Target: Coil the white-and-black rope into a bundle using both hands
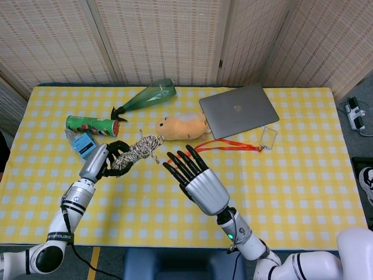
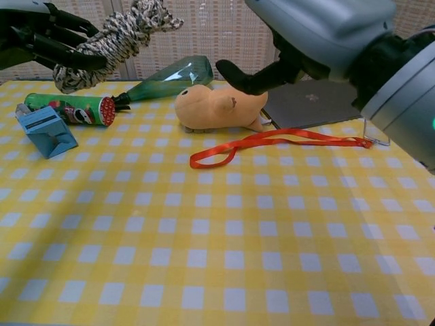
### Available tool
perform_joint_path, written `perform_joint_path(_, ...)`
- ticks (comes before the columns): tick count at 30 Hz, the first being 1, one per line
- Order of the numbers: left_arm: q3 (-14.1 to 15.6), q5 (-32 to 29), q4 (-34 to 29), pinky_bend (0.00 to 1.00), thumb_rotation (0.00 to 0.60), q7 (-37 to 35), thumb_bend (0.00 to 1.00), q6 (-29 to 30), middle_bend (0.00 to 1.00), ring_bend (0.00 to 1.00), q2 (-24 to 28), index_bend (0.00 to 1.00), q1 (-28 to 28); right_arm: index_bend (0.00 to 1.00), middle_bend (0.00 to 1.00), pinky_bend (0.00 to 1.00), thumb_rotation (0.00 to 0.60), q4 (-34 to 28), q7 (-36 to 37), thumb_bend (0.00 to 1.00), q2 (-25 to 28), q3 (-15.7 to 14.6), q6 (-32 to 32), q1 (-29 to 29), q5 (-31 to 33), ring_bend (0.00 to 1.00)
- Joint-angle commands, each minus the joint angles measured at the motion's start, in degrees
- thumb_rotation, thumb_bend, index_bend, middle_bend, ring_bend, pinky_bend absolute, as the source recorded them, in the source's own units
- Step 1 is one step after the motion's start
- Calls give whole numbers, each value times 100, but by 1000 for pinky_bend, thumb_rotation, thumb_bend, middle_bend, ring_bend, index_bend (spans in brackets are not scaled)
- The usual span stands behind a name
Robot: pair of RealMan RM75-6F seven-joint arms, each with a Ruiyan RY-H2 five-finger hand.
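Observation:
The white-and-black rope (image 1: 137, 151) is wound into a short thick bundle, held up off the table. My left hand (image 1: 105, 161) grips its left end, black fingers wrapped around it; in the chest view the rope (image 2: 119, 37) sticks up to the right from the left hand (image 2: 41, 41). My right hand (image 1: 195, 178) hovers apart from the rope, to its lower right, fingers spread and holding nothing. In the chest view the right hand (image 2: 319, 41) fills the upper right, above the plush toy.
On the yellow checked table (image 1: 303, 175) lie a green bottle (image 1: 148, 96), a green can (image 1: 92, 125), a blue box (image 1: 85, 145), an orange plush toy (image 1: 182, 126), a grey laptop (image 1: 238, 109) and a red lanyard (image 1: 228, 146) with a clear badge (image 1: 268, 137).

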Motion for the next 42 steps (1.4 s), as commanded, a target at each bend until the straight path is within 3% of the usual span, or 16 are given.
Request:
perform_joint_path(1,23,76,59,719,600,-3,651,109,827,704,4,823,35,144,92,31,600,-25,137,476,172,-121,198,-213,-191,111)
perform_joint_path(5,171,359,268,720,600,313,652,568,827,702,-186,822,73,137,91,31,600,-70,322,476,435,-202,503,-529,-327,111)
perform_joint_path(14,510,1416,1291,724,600,1758,652,2373,827,694,-1308,818,109,137,91,31,600,-27,827,476,1045,-202,1063,-1197,-341,109)
perform_joint_path(18,536,1635,1601,734,600,2209,652,2739,827,694,-1634,817,106,137,91,31,600,48,968,476,1231,-175,1176,-1424,-297,108)
perform_joint_path(27,490,1672,1607,737,600,2264,652,2685,827,686,-1626,814,236,137,91,32,600,240,1247,476,1473,-97,1324,-1831,-144,105)
perform_joint_path(34,562,1676,1431,737,600,2015,651,2331,827,686,-1332,814,384,137,91,33,600,132,1740,475,1873,-247,1017,-2138,252,105)
perform_joint_path(42,780,1830,1084,737,600,1886,651,1947,827,684,-942,814,519,137,78,33,600,121,3099,475,2575,-630,358,-2373,401,92)
